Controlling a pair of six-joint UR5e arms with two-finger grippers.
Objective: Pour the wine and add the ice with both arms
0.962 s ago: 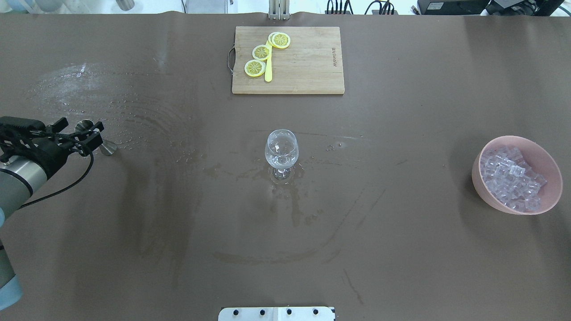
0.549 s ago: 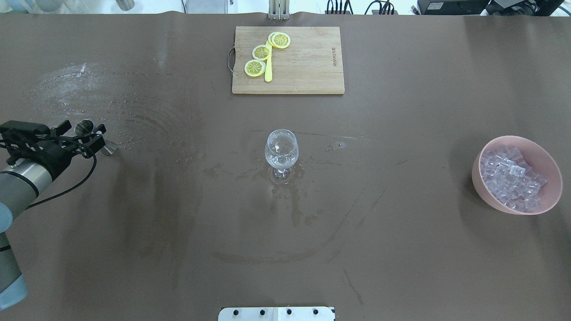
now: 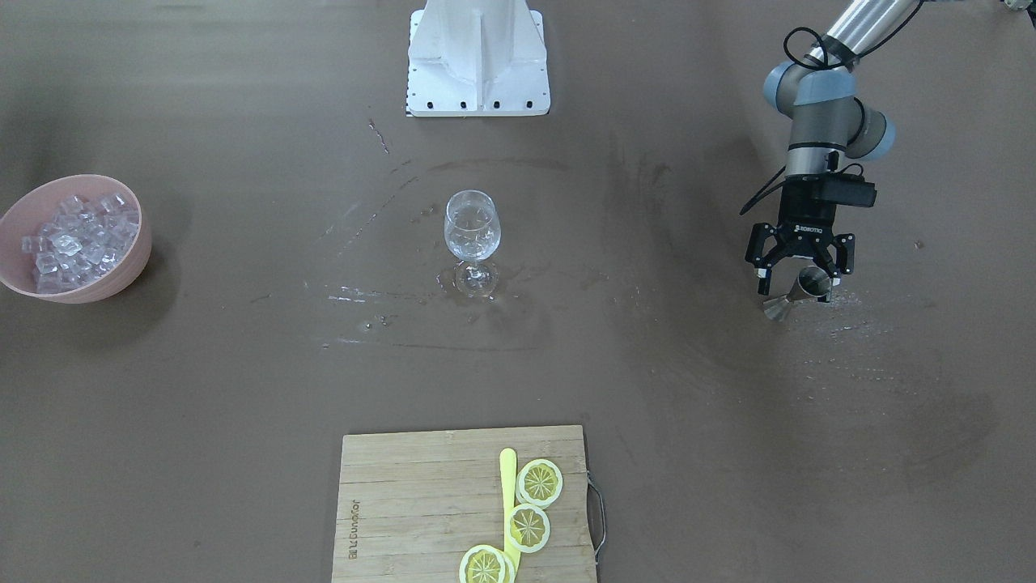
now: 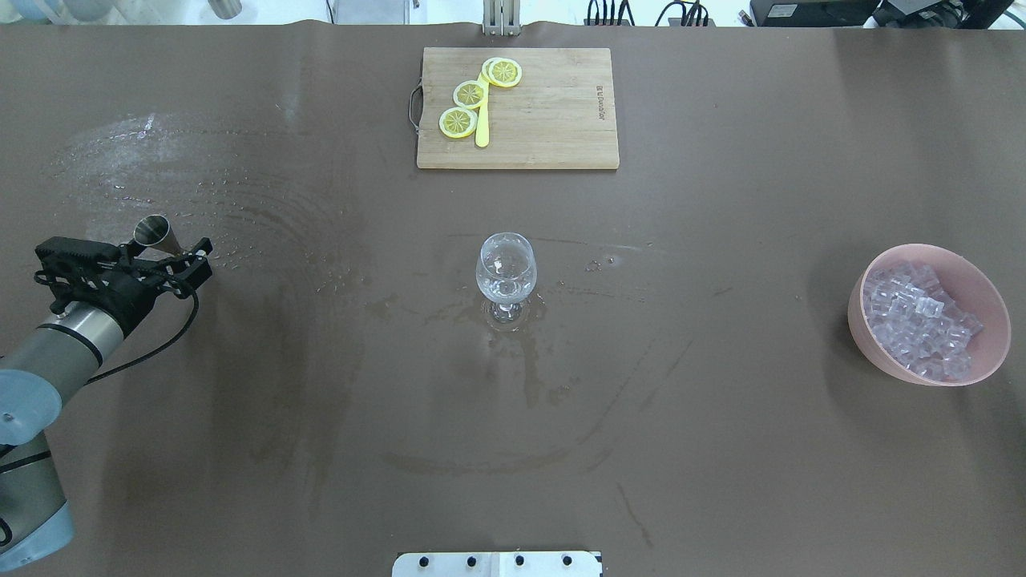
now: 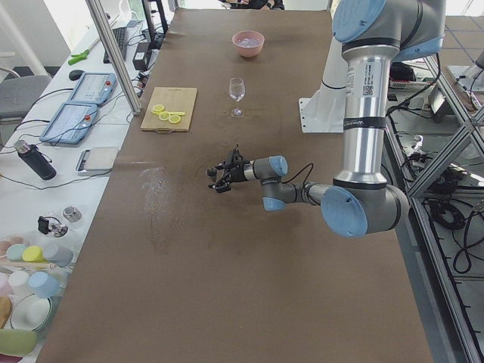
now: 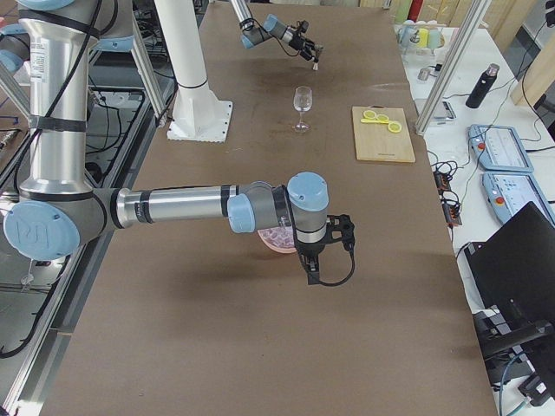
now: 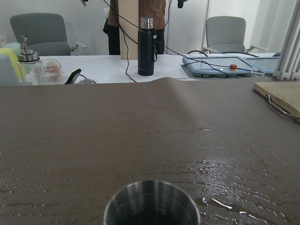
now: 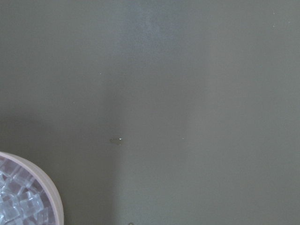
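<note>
A clear wine glass (image 4: 506,268) (image 3: 472,231) stands upright mid-table. A steel jigger (image 4: 151,231) (image 3: 812,283) stands on the wet table at the left; its mouth fills the bottom of the left wrist view (image 7: 151,206). My left gripper (image 4: 183,260) (image 3: 800,279) is open, low, with its fingers either side of the jigger. The ice (image 4: 918,316) (image 3: 77,235) is heaped in a pink bowl (image 4: 870,349) (image 3: 113,279) at the right. My right gripper (image 6: 310,270) hangs above the table beside that bowl (image 8: 44,192); it is open.
A wooden cutting board (image 4: 553,112) (image 3: 405,502) with lemon slices (image 4: 458,122) and a yellow knife lies at the far edge. The white pedestal (image 3: 477,57) stands at the robot's side. Wet smears lie around the glass and jigger.
My left gripper has come down, and its fingers now reach past the jigger's lower half. The jigger, glass and bowl have not moved.
</note>
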